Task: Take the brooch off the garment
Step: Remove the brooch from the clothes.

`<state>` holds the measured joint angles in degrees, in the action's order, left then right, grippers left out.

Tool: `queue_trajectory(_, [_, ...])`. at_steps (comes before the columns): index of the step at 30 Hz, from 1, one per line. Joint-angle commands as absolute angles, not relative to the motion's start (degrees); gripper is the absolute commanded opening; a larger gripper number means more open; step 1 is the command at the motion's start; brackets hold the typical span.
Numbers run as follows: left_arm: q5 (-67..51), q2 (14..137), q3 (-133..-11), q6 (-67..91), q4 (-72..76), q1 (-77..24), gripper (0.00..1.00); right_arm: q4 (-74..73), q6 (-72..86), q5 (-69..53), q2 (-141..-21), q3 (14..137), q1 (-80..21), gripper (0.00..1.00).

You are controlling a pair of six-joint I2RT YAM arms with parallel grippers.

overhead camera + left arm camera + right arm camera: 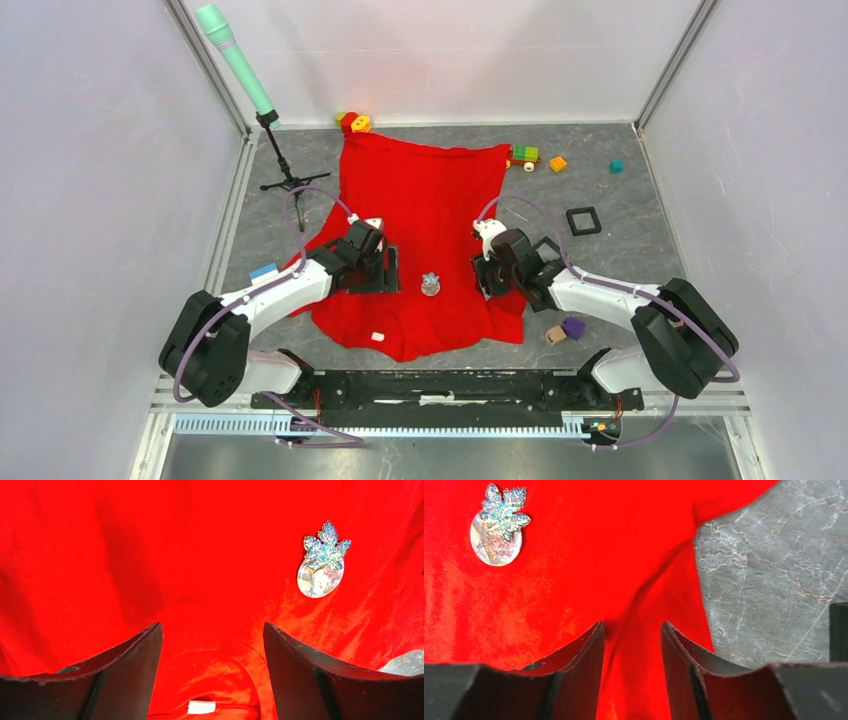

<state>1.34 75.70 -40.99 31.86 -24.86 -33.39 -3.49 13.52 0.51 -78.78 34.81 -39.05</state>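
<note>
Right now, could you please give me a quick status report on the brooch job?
Left jaws open, low over garment. Right jaws open, astride a fold near its edge. Brooch on garment between the arms, untouched. Nothing blocking it.

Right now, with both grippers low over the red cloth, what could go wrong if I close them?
1. The brooch lies off to the side of both open grippers, so the left gripper and right gripper would likely close on the garment alone.
2. A fold of cloth rises between the right fingers. Pinching it may drag the loose garment and shift the brooch.
</note>
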Motion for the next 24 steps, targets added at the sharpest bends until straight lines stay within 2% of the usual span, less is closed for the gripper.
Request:
queue_trajectory(1, [2.45,77.05,-40.15,33.64,-19.69,-33.06,0.77,-0.59,13.02,0.94,-80.6,34.73,-39.55,0.47])
queue_trajectory(3, [3.31,77.78,-39.71,33.51,-19.39,-32.61,0.75,-0.35,13.6,-1.63,-81.13,34.14,-39.62,0.41])
queue_trajectory(7, [4.26,78.43,-39.05,35.92,-19.25,-29.38,0.62,3.93,16.82,-7.83,-80.89,31.91,-41.07,0.27])
queue_trajectory(9, [2.61,77.84,-38.17,36.35,-17.91,-27.03,0.58,4.57,18.13,-9.05,-80.67,31.31,-43.46,0.18])
queue_trajectory(11, [2.56,77.44,-37.96,36.06,-17.54,-25.37,0.53,4.08,19.15,-8.7,-79.97,31.06,-44.79,0.03])
queue_trajectory(12, [3.15,77.46,-38.24,35.81,-17.98,-24.81,0.48,3.58,19.59,-8.02,-79.24,30.74,-44.82,0.01])
queue_trajectory(14, [4.63,77.5,-38.63,35.63,-19.12,-23.85,0.44,1.05,20.52,-3.1,-77.14,30.5,-44.87,0.0])
queue_trajectory(16, [5.81,76.78,-38.6,35.8,-19.64,-23.62,0.43,-2.23,21.11,3.4,-75.14,30.41,-44.74,0.01])
queue_trajectory(18, [5.38,74.85,-38.21,34.87,-18.66,-25.48,0.48,-4.33,20.75,7.23,-73.97,30.65,-44.73,0.04])
queue_trajectory(19, [5.82,73.63,-38.45,34.16,-18.63,-27.19,0.52,-5.46,20.68,8.4,-73.61,30.88,-44.74,0.09])
queue_trajectory(20, [5.78,72.57,-38.98,32.99,-18.55,-29.42,0.56,-5.83,20.07,8.64,-73.28,31.01,-44.78,0.18])
queue_trajectory(22, [7.1,70.68,-40.64,30.83,-19.25,-33.61,0.63,-6.01,19.25,8.65,-72.53,31.03,-44.76,0.22])
queue_trajectory(24, [7.1,70.1,-42.44,29.43,-19.65,-36.85,0.63,-5.7,18.5,8.9,-71.67,31.12,-44.73,0.22])
